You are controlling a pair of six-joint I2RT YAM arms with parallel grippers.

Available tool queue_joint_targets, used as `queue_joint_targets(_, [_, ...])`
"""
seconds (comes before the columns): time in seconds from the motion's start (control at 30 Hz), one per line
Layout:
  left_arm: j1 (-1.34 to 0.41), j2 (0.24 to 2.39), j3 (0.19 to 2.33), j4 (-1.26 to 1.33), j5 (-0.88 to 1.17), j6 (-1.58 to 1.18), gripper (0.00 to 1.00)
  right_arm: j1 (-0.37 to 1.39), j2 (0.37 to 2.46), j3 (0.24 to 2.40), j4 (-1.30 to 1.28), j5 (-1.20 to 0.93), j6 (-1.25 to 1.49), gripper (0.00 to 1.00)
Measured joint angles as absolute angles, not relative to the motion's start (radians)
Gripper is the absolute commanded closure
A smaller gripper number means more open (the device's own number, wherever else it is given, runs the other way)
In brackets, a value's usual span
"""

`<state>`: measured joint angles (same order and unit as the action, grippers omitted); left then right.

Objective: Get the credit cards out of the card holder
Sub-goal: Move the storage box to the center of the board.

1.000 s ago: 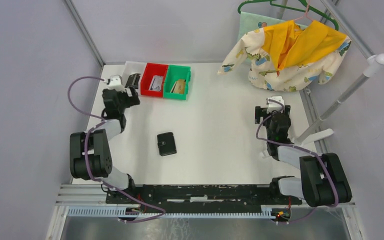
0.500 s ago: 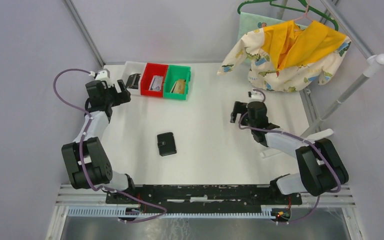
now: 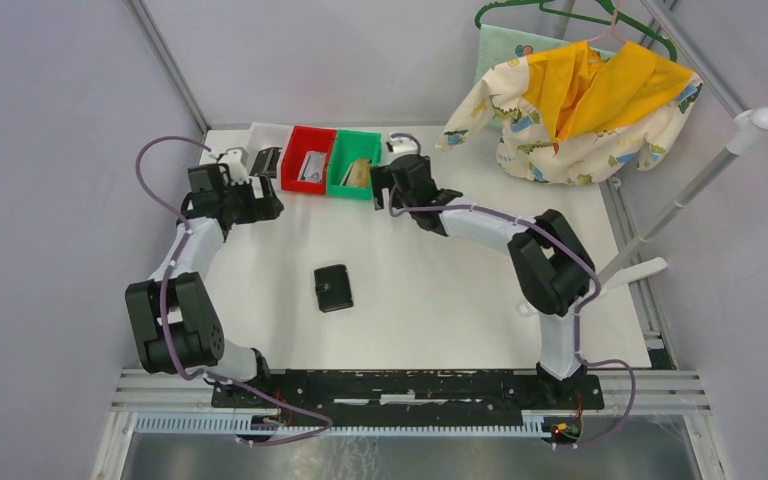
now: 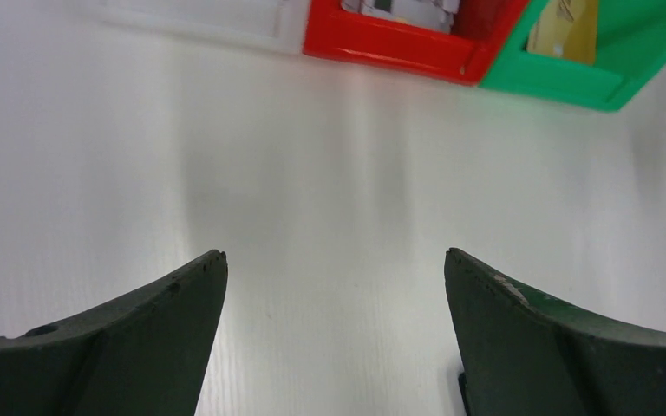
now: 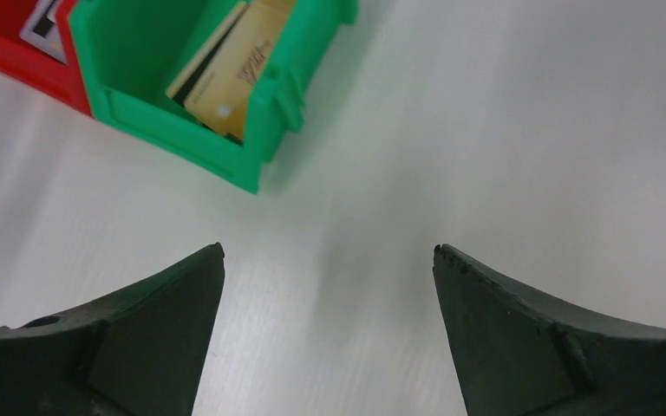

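The black card holder (image 3: 333,288) lies shut on the white table, near the middle and apart from both arms. A tan-gold credit card (image 5: 238,78) leans inside the green bin (image 5: 191,130); it also shows as the gold card (image 3: 358,174) from above. A silvery card (image 3: 312,166) lies in the red bin (image 3: 308,160) and a dark card (image 3: 268,160) in the white bin (image 3: 260,150). My left gripper (image 3: 263,196) is open over bare table just in front of the white bin. My right gripper (image 3: 382,182) is open and empty beside the green bin's right end.
The three bins stand in a row at the back left. A patterned garment with yellow lining (image 3: 580,100) hangs on a pink hanger at the back right. A white post (image 3: 700,185) rises at the table's right edge. Grey walls close in on both sides.
My right arm has swept left across the table from the right side to the green bin. My left gripper swung out left, then back right toward the bins. The card holder has not moved.
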<state>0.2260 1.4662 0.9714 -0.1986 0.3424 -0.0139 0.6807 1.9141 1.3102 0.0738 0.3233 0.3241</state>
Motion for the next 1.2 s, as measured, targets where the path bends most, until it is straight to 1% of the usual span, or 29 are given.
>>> queue_joint_targets(0.17, [0.159,1.466,0.959,-0.264,0.364,0.056,0.00,0.704,2.099,1.594,-0.001,0.328,0.307,0.11])
queue_joint_targets(0.33, [0.162,1.466,0.959,-0.319,0.382,0.101,0.00,0.705,2.244,1.812,-0.040,0.341,0.300,0.14])
queue_joint_targets(0.47, [0.162,1.466,0.960,-0.364,0.406,0.119,0.00,0.704,2.301,1.847,-0.041,0.360,0.294,0.16])
queue_joint_targets(0.57, [0.162,1.465,0.965,-0.397,0.427,0.125,0.00,0.704,2.336,1.864,-0.039,0.386,0.289,0.20])
queue_joint_targets(0.77, [0.162,1.451,0.991,-0.445,0.464,0.129,0.00,0.704,2.378,1.866,-0.031,0.405,0.285,0.39])
queue_joint_targets(0.9, [0.162,1.433,1.007,-0.475,0.474,0.150,0.00,0.704,2.387,1.866,-0.014,0.405,0.294,0.56])
queue_joint_targets(1.0, [0.162,1.421,1.009,-0.498,0.472,0.164,0.00,0.706,2.386,1.863,-0.001,0.414,0.308,0.63])
queue_joint_targets(1.13, [0.162,1.401,1.009,-0.531,0.451,0.199,0.00,0.705,2.355,1.798,0.041,0.448,0.334,0.79])
queue_joint_targets(1.2, [0.162,1.388,1.009,-0.545,0.437,0.215,0.00,0.702,2.328,1.755,0.046,0.479,0.352,0.84])
